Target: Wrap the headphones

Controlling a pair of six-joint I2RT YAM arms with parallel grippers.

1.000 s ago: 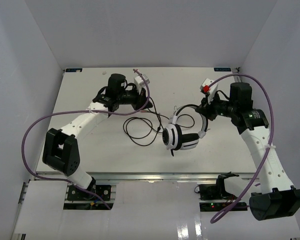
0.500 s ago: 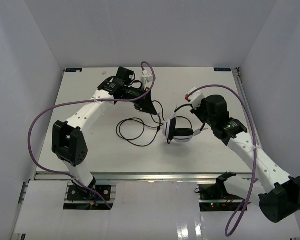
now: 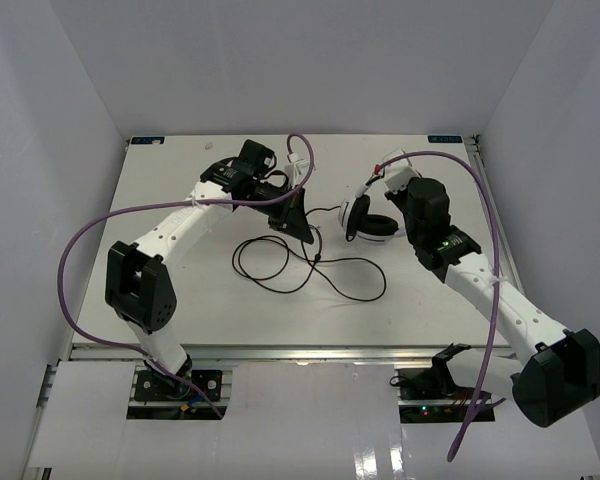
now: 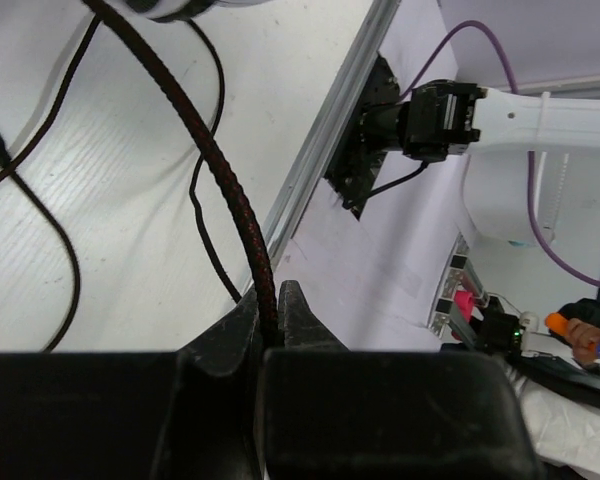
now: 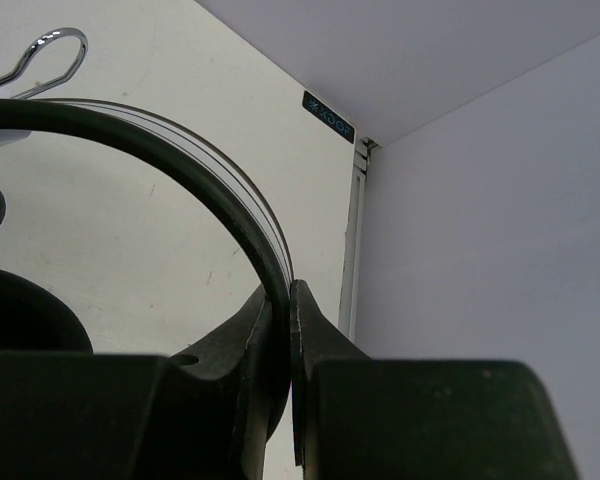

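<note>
The white-and-black headphones (image 3: 365, 218) hang above the table at centre right, held by the headband (image 5: 180, 170). My right gripper (image 3: 388, 208) is shut on that headband; in the right wrist view the fingers (image 5: 280, 310) pinch the black band. The thin dark cable (image 3: 280, 262) trails from the headphones in loops over the table. My left gripper (image 3: 302, 232) is shut on the braided cable (image 4: 235, 200), which runs up between its fingertips (image 4: 272, 305) in the left wrist view.
Purple arm cables (image 3: 90, 240) arc over the left and right sides of the white table (image 3: 180, 300). White walls close in the table on three sides. The metal rail (image 3: 300, 352) marks the near edge.
My right gripper has carried the headphones back, away from the table's middle. My left gripper has swung right and down with the cable. The cable loops now lie spread further right.
</note>
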